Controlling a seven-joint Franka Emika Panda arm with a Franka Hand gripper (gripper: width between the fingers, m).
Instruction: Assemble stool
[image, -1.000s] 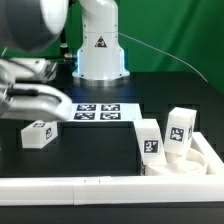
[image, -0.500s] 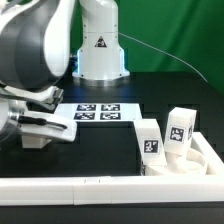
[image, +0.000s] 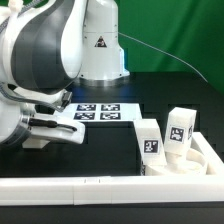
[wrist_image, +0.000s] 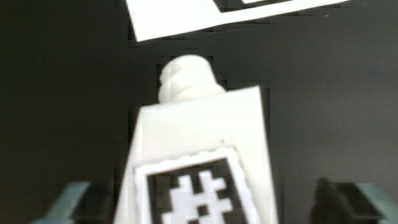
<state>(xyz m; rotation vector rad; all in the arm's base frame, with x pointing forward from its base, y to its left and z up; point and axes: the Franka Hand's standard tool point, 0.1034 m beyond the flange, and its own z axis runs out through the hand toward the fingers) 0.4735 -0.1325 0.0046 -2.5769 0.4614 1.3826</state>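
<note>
Gripper (wrist_image: 205, 199) jaws spread, straddling leg block (wrist_image: 192, 135) without contact, on exterior view's left, near marker board (image: 100, 112).

Middle of surface (image: 110, 150) clear, flanks blocked.
Open strip between marker board (image: 97, 112) and border rail (image: 90, 186); leg blocks (image: 150, 141) crowd exterior view's right, arm (image: 45, 60) fills its left.

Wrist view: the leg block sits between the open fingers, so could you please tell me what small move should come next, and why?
Probably close the gripper on the leg block. The block lies centred between the two fingers, which stand apart from its sides, so nothing is gripped yet. Whether they are low enough, the pictures do not settle.
</note>
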